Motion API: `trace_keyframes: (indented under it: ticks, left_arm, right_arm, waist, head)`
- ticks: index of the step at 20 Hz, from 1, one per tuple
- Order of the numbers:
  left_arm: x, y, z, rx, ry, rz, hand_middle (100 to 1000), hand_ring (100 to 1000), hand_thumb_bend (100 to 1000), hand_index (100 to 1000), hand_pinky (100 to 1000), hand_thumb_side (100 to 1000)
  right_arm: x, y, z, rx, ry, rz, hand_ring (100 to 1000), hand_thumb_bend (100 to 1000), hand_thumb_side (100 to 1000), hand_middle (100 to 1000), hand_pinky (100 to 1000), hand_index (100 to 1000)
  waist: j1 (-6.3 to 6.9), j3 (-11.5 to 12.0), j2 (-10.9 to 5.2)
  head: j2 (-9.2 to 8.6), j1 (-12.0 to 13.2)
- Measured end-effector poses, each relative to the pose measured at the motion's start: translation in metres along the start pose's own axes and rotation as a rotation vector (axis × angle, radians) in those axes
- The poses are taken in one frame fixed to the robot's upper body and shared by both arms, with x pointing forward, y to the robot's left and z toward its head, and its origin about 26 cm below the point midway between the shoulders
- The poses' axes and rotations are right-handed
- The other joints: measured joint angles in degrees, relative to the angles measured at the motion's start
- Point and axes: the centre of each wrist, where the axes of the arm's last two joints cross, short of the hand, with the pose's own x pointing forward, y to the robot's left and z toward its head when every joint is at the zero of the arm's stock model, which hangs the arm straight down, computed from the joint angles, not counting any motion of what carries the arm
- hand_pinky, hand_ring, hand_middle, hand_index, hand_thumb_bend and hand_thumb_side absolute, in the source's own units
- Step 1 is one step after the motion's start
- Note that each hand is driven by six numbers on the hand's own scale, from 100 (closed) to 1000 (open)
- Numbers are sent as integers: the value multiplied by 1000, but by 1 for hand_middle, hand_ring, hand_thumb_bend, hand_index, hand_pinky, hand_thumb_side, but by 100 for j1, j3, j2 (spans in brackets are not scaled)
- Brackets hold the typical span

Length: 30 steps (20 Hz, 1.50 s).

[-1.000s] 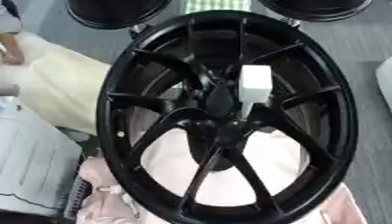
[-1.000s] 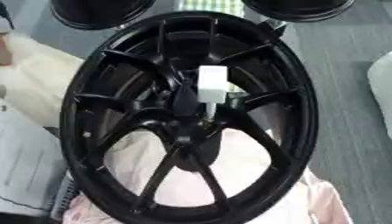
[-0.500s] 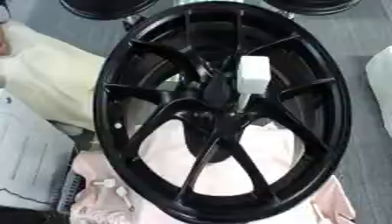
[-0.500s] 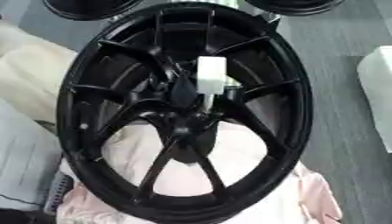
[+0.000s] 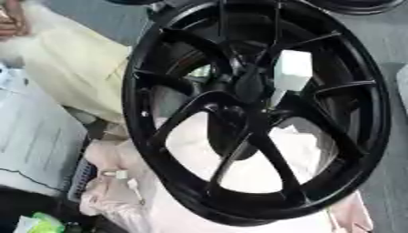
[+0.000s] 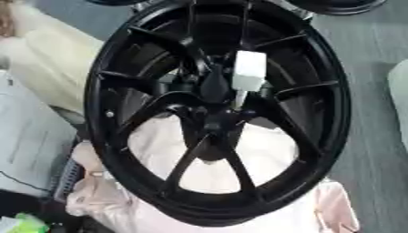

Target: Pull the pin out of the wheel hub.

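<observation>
A large black spoked wheel hub (image 6: 99, 118) fills both views, standing tilted on a pale pink cloth. A white block-shaped pin (image 6: 248, 71) with a thin white stem below it sticks out beside the hub's dark centre (image 6: 215, 88), just right of the middle. The same pin (image 5: 293, 75) shows in the left eye view between two spokes. Neither of my hands shows in either view.
The pink cloth (image 6: 207, 164) shows through the lower spokes. A pale yellow cloth (image 5: 72, 68) and a grey-white surface (image 5: 36, 141) lie to the left. Rims of other black wheels (image 6: 334, 4) cut the top edge. Grey floor (image 6: 374, 136) runs along the right.
The whole picture has shifted and tilted, so the camera has moved. The white pin still sits beside the hub's centre as before.
</observation>
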Motion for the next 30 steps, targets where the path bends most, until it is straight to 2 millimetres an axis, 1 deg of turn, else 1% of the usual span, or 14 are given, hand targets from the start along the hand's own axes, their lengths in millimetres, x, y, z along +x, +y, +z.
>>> trace_keyframes:
  ticks: [2, 4, 8, 10, 12, 14, 16, 18, 21, 25, 30]
  left_arm:
    - [0, 1, 0, -1, 3, -9, 527, 494, 100, 660, 470, 729]
    - [-2, 2, 1, 1, 9, -13, 527, 494, 100, 660, 471, 729]
    - [-5, 5, 4, 10, 26, -20, 528, 495, 100, 660, 472, 727]
    - [-6, 7, 6, 17, 31, -24, 528, 495, 100, 660, 472, 728]
    - [-7, 8, 7, 22, 36, -27, 528, 495, 100, 660, 471, 731]
    - [-9, 10, 9, 27, 44, -31, 528, 495, 100, 660, 471, 734]
    - [-10, 11, 10, 32, 52, -35, 528, 495, 100, 660, 471, 735]
    - [-10, 11, 11, 32, 55, -36, 528, 495, 100, 660, 471, 737]
    - [-13, 12, 13, 38, 66, -34, 528, 495, 100, 660, 470, 742]
    - [-15, 13, 15, 42, 77, -36, 528, 495, 100, 660, 470, 745]
    - [-18, 14, 18, 49, 94, -39, 528, 495, 100, 659, 469, 749]
  right_arm:
    - [5, -8, -14, 38, -44, 31, 690, 389, 199, 644, 718, 689]
    - [13, -20, -36, 90, -108, 76, 697, 406, 203, 650, 726, 694]
    - [23, -42, -83, 200, -206, 142, 706, 429, 207, 658, 737, 701]
    - [21, -44, -103, 242, -232, 153, 718, 457, 205, 671, 749, 712]
    - [18, -42, -121, 282, -254, 175, 728, 481, 206, 681, 760, 721]
    - [14, -32, -137, 327, -281, 204, 736, 493, 213, 688, 768, 727]
    - [8, -18, -150, 382, -313, 228, 739, 496, 221, 690, 775, 730]
    - [1, 1, -158, 446, -358, 236, 740, 496, 223, 691, 776, 729]
    - [-5, 28, -165, 527, -435, 217, 735, 491, 213, 687, 773, 726]
    - [1, 64, -172, 580, -521, 148, 731, 491, 217, 686, 768, 725]
    - [16, 108, -176, 639, -579, 52, 738, 501, 260, 693, 769, 729]
  waist:
    - [-2, -4, -22]
    - [29, -6, -36]
    - [70, -10, -143]
    - [71, -12, -159]
    - [85, -21, -171]
    - [96, -57, -205]
    - [94, -66, -227]
    - [80, -67, -229]
    - [64, -68, -234]
    - [57, -72, -267]
    - [30, -108, -278]
  head:
    - [1, -2]
    - [1, -21]
    - [2, -104]
    - [2, -137]
    - [2, -168]
    - [3, -203]
    - [4, -251]
    - [4, -299]
    - [14, -355]
    - [26, -441]
    - [34, -523]
